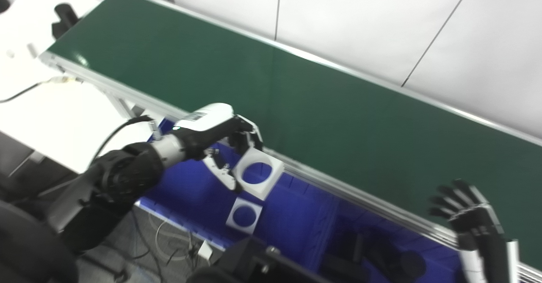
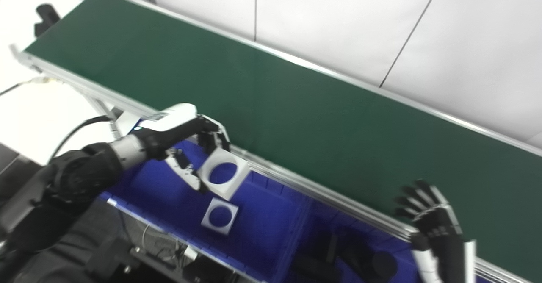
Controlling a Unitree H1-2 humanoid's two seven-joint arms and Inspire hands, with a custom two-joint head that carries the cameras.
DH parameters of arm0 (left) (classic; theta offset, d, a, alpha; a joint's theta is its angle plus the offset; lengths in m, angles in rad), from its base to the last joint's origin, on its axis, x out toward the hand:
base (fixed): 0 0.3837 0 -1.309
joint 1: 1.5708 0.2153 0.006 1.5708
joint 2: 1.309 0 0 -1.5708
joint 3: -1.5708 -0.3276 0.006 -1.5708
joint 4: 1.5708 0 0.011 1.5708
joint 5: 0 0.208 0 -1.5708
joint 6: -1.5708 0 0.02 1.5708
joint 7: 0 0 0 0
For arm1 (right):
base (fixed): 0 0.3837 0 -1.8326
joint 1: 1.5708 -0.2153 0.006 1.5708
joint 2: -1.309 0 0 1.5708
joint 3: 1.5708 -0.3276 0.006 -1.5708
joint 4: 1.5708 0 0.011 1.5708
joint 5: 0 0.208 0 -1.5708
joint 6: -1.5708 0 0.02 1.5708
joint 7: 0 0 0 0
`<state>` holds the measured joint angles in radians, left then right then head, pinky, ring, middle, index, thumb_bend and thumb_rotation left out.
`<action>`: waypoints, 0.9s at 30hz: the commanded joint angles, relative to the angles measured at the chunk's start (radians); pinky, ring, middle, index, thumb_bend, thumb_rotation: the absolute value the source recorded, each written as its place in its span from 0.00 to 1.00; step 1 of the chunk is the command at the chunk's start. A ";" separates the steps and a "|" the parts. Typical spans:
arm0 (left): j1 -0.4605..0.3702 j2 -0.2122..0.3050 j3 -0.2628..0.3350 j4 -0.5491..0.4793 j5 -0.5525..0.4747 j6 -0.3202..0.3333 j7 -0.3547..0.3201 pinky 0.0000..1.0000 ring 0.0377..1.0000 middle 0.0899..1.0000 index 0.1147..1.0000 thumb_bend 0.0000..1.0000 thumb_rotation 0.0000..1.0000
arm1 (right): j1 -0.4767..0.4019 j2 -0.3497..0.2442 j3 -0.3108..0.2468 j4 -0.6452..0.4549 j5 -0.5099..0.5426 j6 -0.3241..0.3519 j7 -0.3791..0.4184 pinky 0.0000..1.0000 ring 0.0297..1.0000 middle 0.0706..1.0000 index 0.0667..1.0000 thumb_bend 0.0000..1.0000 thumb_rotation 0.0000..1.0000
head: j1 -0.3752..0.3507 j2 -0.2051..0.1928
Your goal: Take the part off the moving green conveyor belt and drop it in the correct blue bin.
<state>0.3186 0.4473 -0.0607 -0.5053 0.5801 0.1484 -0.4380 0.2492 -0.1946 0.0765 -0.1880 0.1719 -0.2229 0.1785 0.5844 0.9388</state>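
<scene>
My left hand (image 1: 228, 147) is shut on a white square part with a round hole (image 1: 259, 173), holding it over the left blue bin (image 1: 190, 190), just off the belt's near rail. A second white square part with a hole (image 1: 244, 215) lies flat on that bin's floor below. The green conveyor belt (image 1: 296, 101) runs diagonally and carries nothing in view. My right hand (image 1: 468, 215) hovers open, fingers spread, over the belt's near edge at the lower right.
A second blue bin (image 1: 381, 253) to the right holds dark round parts. A metal rail (image 1: 338, 185) borders the belt's near side. White table (image 1: 51, 109) and cables sit at the left, a white wall behind.
</scene>
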 commanded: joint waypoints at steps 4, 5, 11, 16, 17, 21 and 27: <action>0.017 -0.030 -0.013 0.050 0.047 -0.017 0.075 0.70 0.57 0.48 0.39 0.52 0.00 | -0.017 -0.013 -0.016 -0.027 0.034 0.005 0.026 0.56 0.66 0.72 0.79 0.77 0.67 | -0.004 -0.005; 0.020 -0.033 -0.016 0.056 0.052 -0.018 0.081 0.72 0.58 0.48 0.39 0.52 0.00 | -0.017 -0.013 -0.018 -0.027 0.034 0.006 0.026 0.56 0.66 0.72 0.79 0.77 0.67 | -0.006 -0.005; 0.040 -0.037 -0.044 0.118 0.131 -0.044 0.142 0.68 0.56 0.48 0.40 0.52 0.00 | -0.011 -0.009 -0.022 -0.021 0.025 -0.008 0.023 0.56 0.65 0.71 0.78 0.77 0.67 | -0.041 -0.014; 0.058 -0.035 -0.075 0.181 0.186 -0.071 0.198 0.67 0.56 0.47 0.40 0.52 0.00 | -0.005 -0.005 -0.021 -0.025 0.026 -0.008 0.022 0.55 0.65 0.71 0.78 0.76 0.66 | -0.057 -0.019; 0.059 -0.035 -0.082 0.197 0.194 -0.078 0.209 0.66 0.56 0.47 0.40 0.52 0.00 | -0.003 -0.006 -0.021 -0.026 0.026 -0.008 0.022 0.55 0.65 0.71 0.78 0.76 0.66 | -0.057 -0.019; 0.060 -0.034 -0.104 0.234 0.218 -0.088 0.235 0.64 0.55 0.46 0.41 0.52 0.00 | 0.002 -0.001 -0.019 -0.031 0.025 -0.002 0.020 0.56 0.65 0.70 0.78 0.76 0.66 | -0.066 -0.024; 0.061 -0.037 -0.120 0.267 0.238 -0.071 0.254 0.65 0.55 0.46 0.41 0.52 0.00 | 0.008 0.005 -0.016 -0.034 0.010 -0.008 0.018 0.55 0.64 0.70 0.78 0.77 0.67 | -0.083 -0.033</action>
<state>0.3787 0.4016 -0.1851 -0.2257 0.8073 0.0954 -0.2194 0.2579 -0.1907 0.0635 -0.1856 0.1824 -0.2162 0.1887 0.5032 0.9066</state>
